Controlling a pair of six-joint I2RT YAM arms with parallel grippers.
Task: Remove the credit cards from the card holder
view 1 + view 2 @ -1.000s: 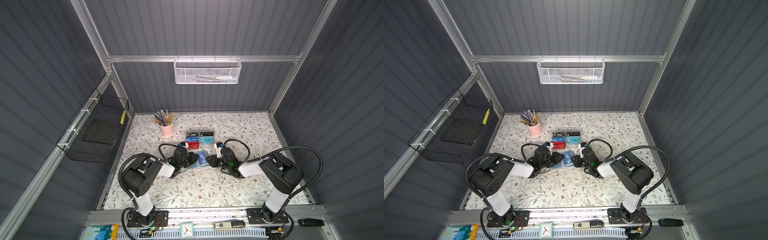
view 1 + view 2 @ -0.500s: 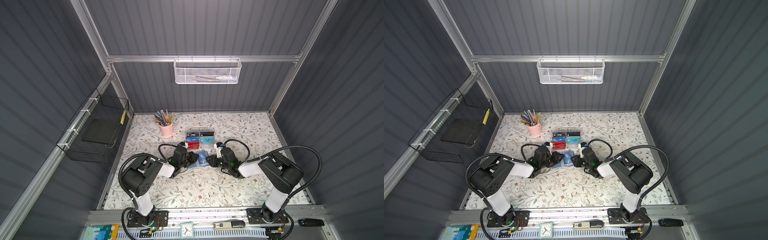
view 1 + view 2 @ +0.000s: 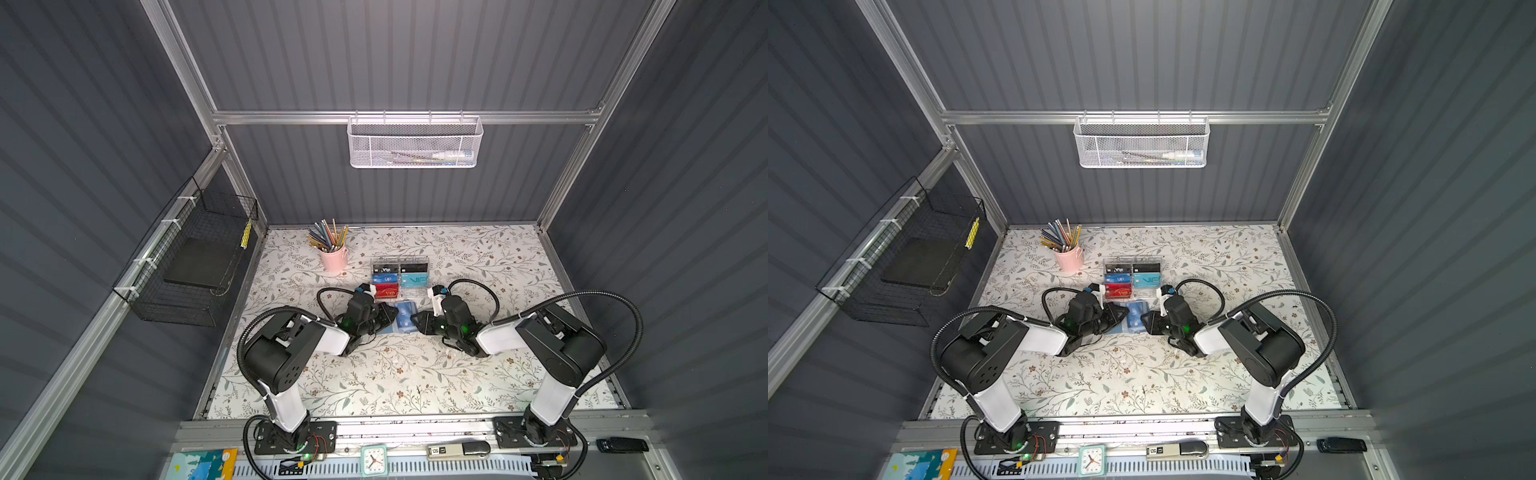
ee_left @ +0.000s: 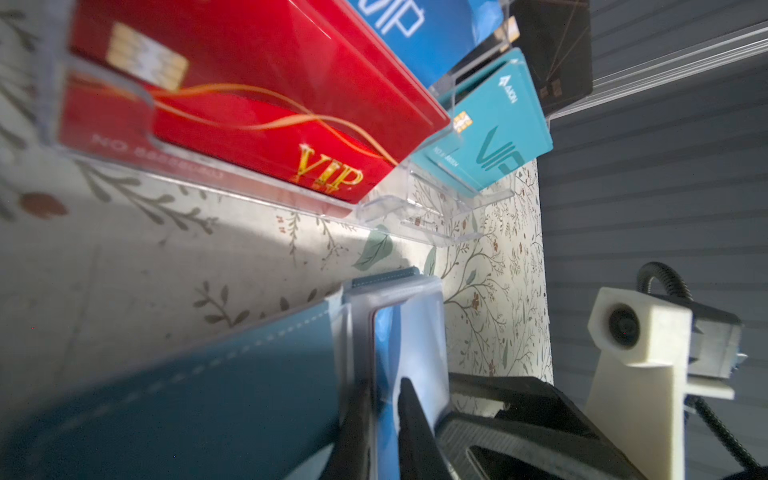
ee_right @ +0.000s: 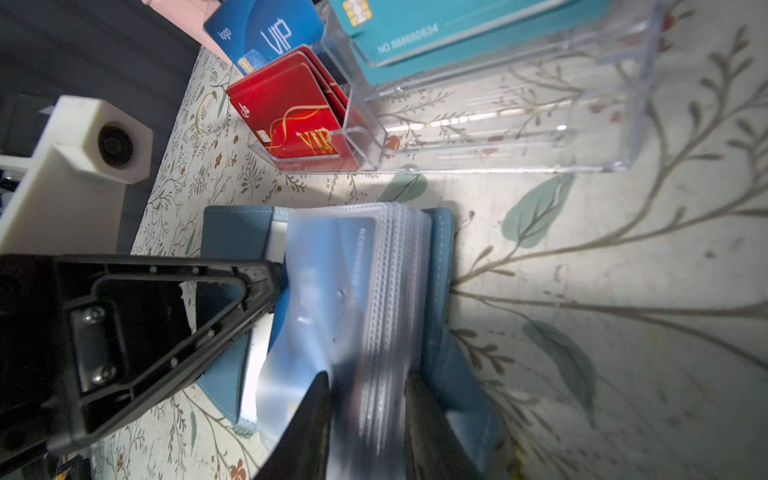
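The step in hand looks like sliding a card out of its sleeve, and it will go best if the table [image 3: 415, 374] does the steadying. The card holder [image 3: 405, 318] lies open on it between the two claws, just in front of the clear rack [image 3: 401, 274] of VIP cards. It should be pinned flat there so that only the card travels. The pull should run straight along the sleeve's mouth and low to the table. A lift or twist would drag the whole stack of clear sleeves [image 5: 390, 291] up with it, or nudge the rack. The blue card [image 5: 328, 266] sits in the front sleeve with one edge showing bare. I can't see a second card. Both arms reach low from the near rail and bend in toward the middle, so the claws face each other across the holder. The left gripper [image 4: 384, 419] is drawn narrow on the bare edge of the blue card, as far as I can judge. The right gripper [image 5: 370, 415] has its jaws part-way apart on either side of the sleeve stack, one of its fingers [image 5: 307, 428] lying over the front sleeve. Blur hides whether they truly pinch.
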